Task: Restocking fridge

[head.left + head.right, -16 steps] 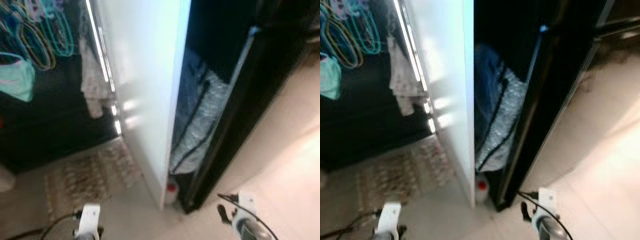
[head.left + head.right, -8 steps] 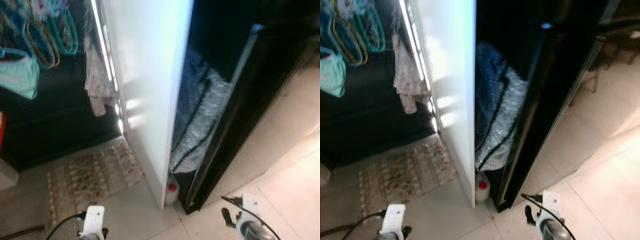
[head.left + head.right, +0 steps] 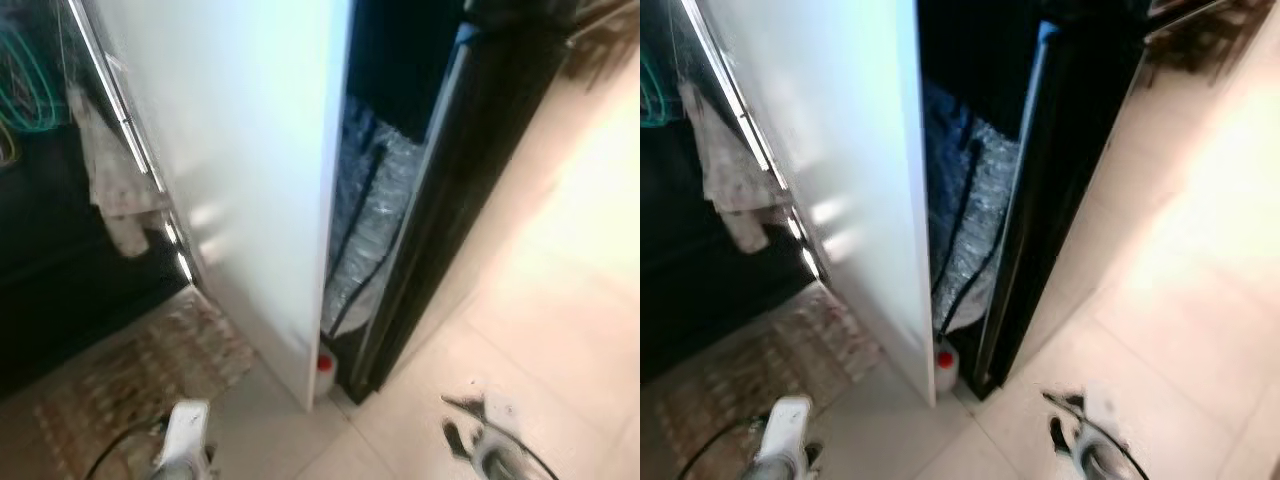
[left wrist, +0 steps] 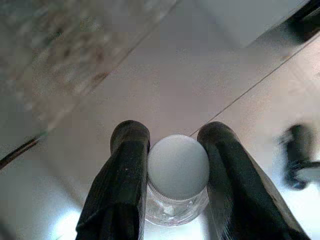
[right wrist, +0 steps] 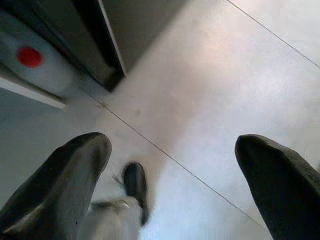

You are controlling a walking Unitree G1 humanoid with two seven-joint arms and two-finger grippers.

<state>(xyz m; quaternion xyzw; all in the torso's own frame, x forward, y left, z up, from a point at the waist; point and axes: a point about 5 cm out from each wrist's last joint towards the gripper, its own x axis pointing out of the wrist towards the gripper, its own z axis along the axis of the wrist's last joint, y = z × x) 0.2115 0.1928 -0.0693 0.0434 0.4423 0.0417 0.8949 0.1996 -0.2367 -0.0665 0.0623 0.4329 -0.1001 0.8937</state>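
Blur softens the left eye view, where a tall, thin white panel [image 3: 240, 160] fills the upper centre, its broad side facing the camera, with a dark gap to its right holding crinkled silver wrapping [image 3: 375, 215] and a black cable; a small red-capped bottle [image 3: 324, 366] stands on the floor at the gap's foot. A patterned rug [image 3: 130, 385] lies at lower left, pale cloth hangs at upper left, and both arms' tops are cut off by the bottom edge. The right eye view repeats this scene, the tiled floor [image 3: 1160, 300] bright at right. In the left wrist view the left end effector [image 4: 178, 165] is clamped on a clear bottle [image 4: 178, 176] with a pale grey cap, both black fingers pressed against it just below the cap, floor tiles beyond. In the right wrist view the right end effector [image 5: 172, 185] is spread wide with nothing between its fingers, the red cap at the frame's upper left. The risk, as I judge it, is that the walking gait jolts the bottle loose from so narrow a hold, or that the robot clips the panel's corner or the floor bottle. The fridge's interior is hidden, and the bottle's contents cannot be made out.
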